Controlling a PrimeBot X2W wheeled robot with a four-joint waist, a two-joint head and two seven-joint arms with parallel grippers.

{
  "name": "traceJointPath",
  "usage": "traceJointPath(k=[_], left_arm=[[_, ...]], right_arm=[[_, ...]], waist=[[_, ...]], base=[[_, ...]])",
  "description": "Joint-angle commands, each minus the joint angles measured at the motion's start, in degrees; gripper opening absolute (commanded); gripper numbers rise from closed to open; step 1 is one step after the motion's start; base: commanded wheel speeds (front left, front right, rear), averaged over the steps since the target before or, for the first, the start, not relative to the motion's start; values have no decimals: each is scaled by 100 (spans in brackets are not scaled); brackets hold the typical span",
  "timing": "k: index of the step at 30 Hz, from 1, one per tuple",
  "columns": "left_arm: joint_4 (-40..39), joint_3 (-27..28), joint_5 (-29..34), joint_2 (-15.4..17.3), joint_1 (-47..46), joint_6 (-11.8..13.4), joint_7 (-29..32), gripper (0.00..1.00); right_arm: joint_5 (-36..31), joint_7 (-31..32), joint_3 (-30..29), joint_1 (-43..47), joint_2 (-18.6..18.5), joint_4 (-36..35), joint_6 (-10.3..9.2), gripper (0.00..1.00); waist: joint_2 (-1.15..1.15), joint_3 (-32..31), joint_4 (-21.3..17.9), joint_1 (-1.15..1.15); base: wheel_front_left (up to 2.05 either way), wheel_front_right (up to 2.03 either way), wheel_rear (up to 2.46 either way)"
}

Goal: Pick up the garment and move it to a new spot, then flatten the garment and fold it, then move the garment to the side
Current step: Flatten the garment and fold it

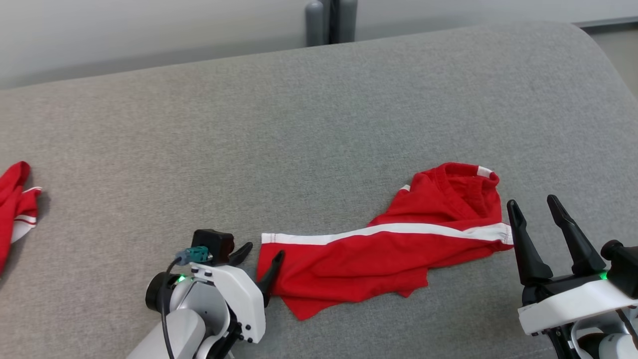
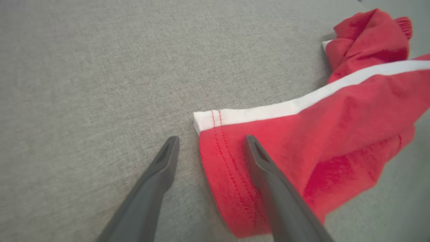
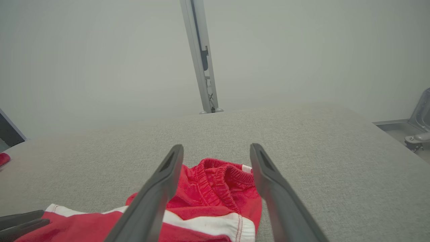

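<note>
Worktop [image 1: 319, 124]: covered in grey fabric, with a rounded far right corner.
Garment [image 1: 379, 259]: red shorts with a white side stripe, laid lengthwise along the front edge, right of the middle. The elastic waistband is bunched up at the right end. The stitched leg hem is spread flat at the left end, and a fold of red cloth is tucked under the front side.
Left claw [image 1: 264, 250]: released, with the fingers spread wide and nothing gripped. It is set at the hem end of the garment. In the left wrist view the hem edge is seen between the two fingers, one finger over the red cloth and the other over bare grey fabric. Whether the cloth is touched cannot be told.
Right claw [image 1: 532, 201]: released, with the fingers well apart and nothing held. It is placed just beside the waistband end, fingers pointing towards the far edge. In the right wrist view the gathered waistband is framed between the fingers.
Second red cloth [image 1: 17, 204]: crumpled at the left edge, well apart from the garment.
Grey post [image 1: 331, 20]: seen upright behind the far edge.
</note>
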Motion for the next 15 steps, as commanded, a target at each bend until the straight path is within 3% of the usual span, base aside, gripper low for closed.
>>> traceJointPath(k=[1, 2, 3, 4, 8, 15], left_arm=[[130, 42, -69, -23, -136, -46, 41, 100], [204, 30, -74, -31, -175, -81, 66, 100], [265, 10, -108, -39, -195, -144, 99, 78], [304, -15, -138, -55, -207, -200, 119, 0], [302, -78, -61, -18, -326, -317, 78, 0], [62, 200, 133, 164, -756, -162, -464, 0]], right_arm=[[46, -60, -32, -59, 16, 20, -1, 100], [51, -83, -42, -62, 22, 30, -1, 100], [50, -100, -64, -67, 28, 42, -1, 100], [48, -106, -85, -71, 33, 61, -1, 100], [56, -155, -150, -97, 52, 98, -1, 100], [111, -200, -217, -176, 69, 118, -1, 100]], waist=[[0, 100, -105, 0], [0, 121, -124, 0], [0, 136, -136, 0], [0, 146, -144, 0], [0, 174, -158, 0], [0, 163, -149, 0]], base=[[0, 0, 0], [0, 0, 0], [0, 0, 0], [0, 0, 0], [0, 0, 0], [0, 0, 0]])
